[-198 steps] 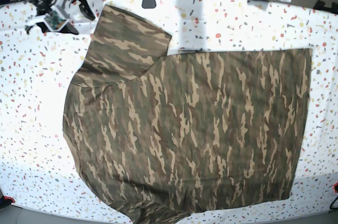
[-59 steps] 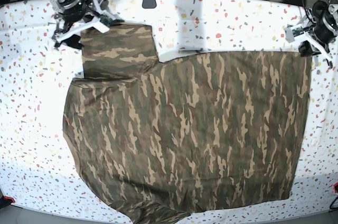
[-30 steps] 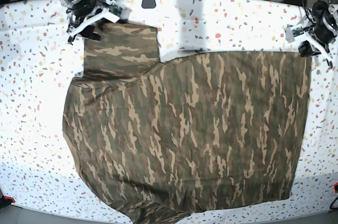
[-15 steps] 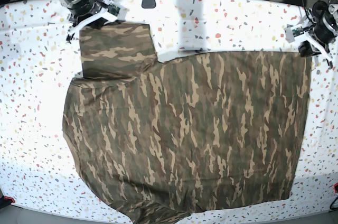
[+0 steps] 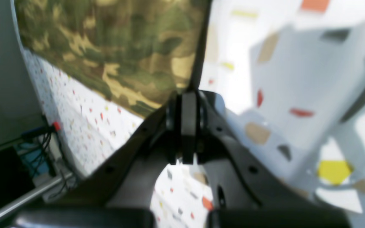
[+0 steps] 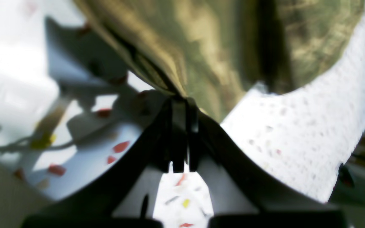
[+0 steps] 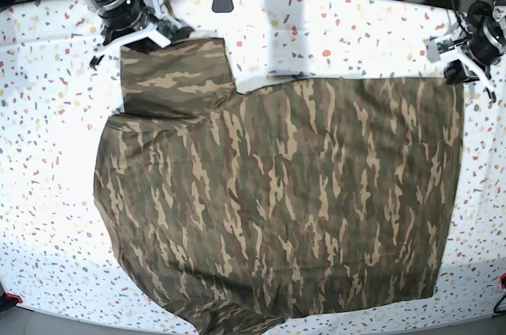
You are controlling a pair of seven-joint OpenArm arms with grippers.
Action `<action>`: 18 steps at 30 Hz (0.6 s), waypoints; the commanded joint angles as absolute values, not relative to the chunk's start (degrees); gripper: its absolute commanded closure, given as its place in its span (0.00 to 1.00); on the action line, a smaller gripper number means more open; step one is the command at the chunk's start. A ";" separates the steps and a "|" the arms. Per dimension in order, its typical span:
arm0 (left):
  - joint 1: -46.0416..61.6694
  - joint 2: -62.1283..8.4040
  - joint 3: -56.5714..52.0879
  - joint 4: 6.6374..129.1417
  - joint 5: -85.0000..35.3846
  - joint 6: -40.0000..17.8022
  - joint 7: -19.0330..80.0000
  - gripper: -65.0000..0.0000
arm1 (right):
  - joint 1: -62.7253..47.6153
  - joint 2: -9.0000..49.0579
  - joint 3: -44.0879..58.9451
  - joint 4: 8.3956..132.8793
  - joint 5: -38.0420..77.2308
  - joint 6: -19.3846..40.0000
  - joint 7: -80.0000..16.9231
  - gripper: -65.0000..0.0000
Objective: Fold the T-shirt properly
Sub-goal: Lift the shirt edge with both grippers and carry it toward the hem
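Base view: T-shirt (image 7: 277, 193) flat on table (image 7: 356, 35)

The T-shirt (image 7: 277, 201) is brown, tan and dark olive camouflage; the counter (image 7: 47, 137) is white, speckled red, yellow and grey.

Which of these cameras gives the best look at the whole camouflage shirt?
The base view: the T-shirt lies spread across the speckled table, nearly all in frame. The left wrist view shows only one corner, the right wrist view just a blurred sleeve edge.

Camouflage T-shirt (image 7: 277, 201) lies spread flat, one sleeve pointing up-left.
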State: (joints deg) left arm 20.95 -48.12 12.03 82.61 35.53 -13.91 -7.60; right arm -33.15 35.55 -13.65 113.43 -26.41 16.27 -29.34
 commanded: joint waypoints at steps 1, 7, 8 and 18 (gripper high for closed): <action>20.88 -49.25 11.73 82.96 35.35 -14.28 -9.19 1.00 | -32.62 36.16 -13.37 115.48 -26.35 15.29 -28.95 1.00; 19.77 -49.25 11.73 82.96 35.35 -14.28 -9.08 1.00 | -29.21 35.94 -13.37 117.10 -22.83 15.20 -29.47 1.00; 19.38 -49.25 11.73 82.96 35.38 -14.31 -9.04 1.00 | -28.51 35.70 -13.37 117.10 -22.17 15.20 -29.45 1.00; 13.21 -49.25 11.73 82.96 35.35 -14.28 -8.62 1.00 | -19.35 35.70 -13.37 116.90 -15.62 15.14 -29.63 1.00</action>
